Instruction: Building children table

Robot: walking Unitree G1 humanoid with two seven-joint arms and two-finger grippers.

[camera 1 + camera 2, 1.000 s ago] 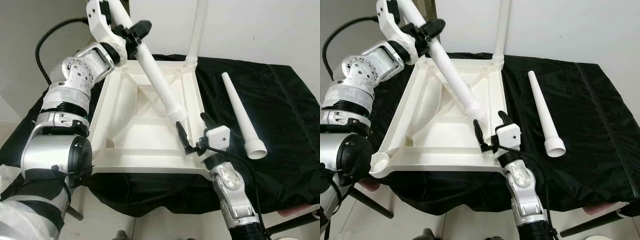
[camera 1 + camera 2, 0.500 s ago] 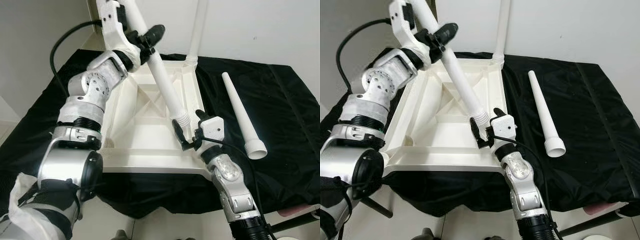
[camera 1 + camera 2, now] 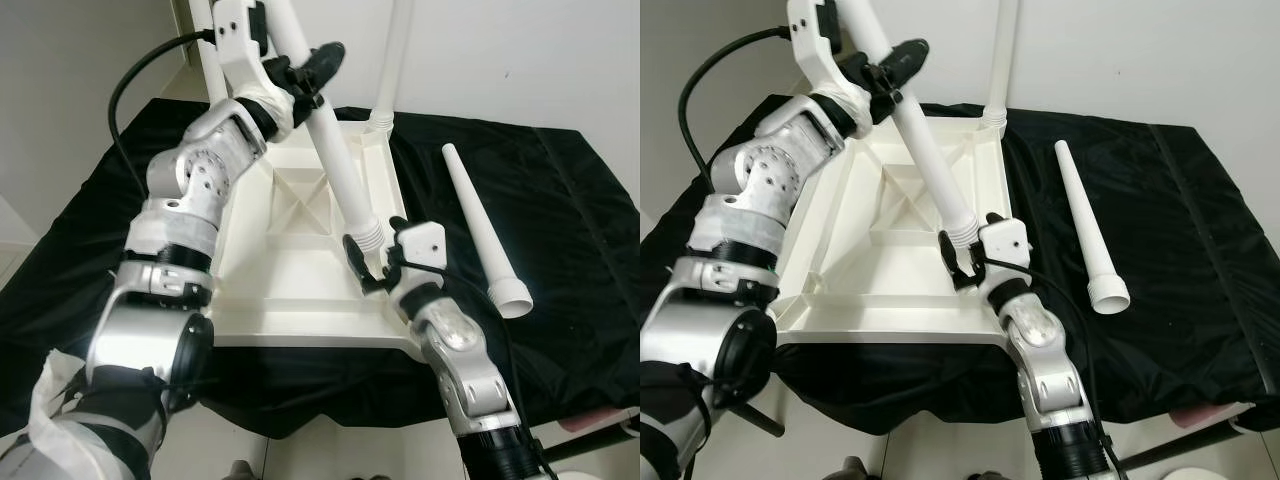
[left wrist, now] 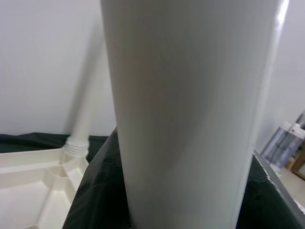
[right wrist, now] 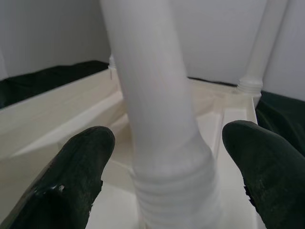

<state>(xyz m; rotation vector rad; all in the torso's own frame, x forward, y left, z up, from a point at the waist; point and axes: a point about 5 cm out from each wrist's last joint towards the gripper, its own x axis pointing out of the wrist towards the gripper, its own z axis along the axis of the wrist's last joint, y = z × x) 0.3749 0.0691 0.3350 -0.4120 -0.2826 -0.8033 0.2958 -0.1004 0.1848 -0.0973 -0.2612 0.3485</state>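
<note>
White plastic tabletop (image 3: 290,270) lies upside down on black-draped table (image 3: 560,250); we log held leg (image 3: 335,165) slanting over it, left gripper (image 3: 300,75) fingers clamped on upper shaft; right gripper (image 3: 372,258) fingers spread either side of threaded end, not touching; one leg (image 3: 388,60) upright in each far corner; spare leg (image 3: 483,230) loose on cloth.

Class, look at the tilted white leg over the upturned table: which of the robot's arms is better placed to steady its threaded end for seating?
Probably the right: the right gripper sits open around the threaded end of the leg, while the left gripper holds it higher up.
</note>
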